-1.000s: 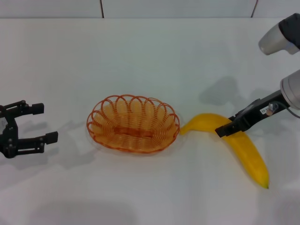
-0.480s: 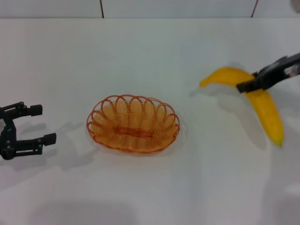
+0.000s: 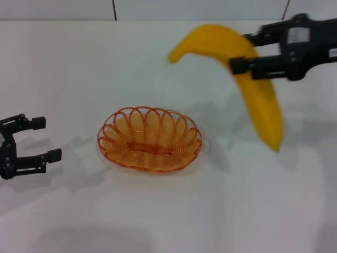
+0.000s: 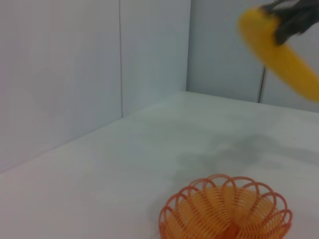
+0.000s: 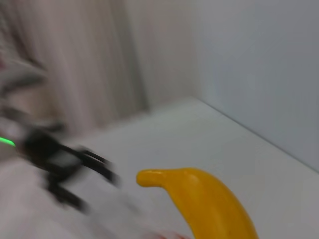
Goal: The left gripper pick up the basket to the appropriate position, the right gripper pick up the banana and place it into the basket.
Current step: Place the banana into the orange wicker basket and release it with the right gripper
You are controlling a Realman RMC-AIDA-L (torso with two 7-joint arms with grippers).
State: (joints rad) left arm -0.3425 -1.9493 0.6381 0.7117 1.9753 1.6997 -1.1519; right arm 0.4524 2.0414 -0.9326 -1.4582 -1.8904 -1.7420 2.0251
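Black two-fingered left hand (image 3: 39,138); right hand (image 3: 243,51) white-labelled.

White table (image 3: 158,221) below pale panelled wall (image 4: 75,74).

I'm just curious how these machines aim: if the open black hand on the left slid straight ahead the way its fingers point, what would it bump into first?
Probably the basket. The left hand points its open fingers across the table toward it, with only bare table between them, though height is hard to judge.
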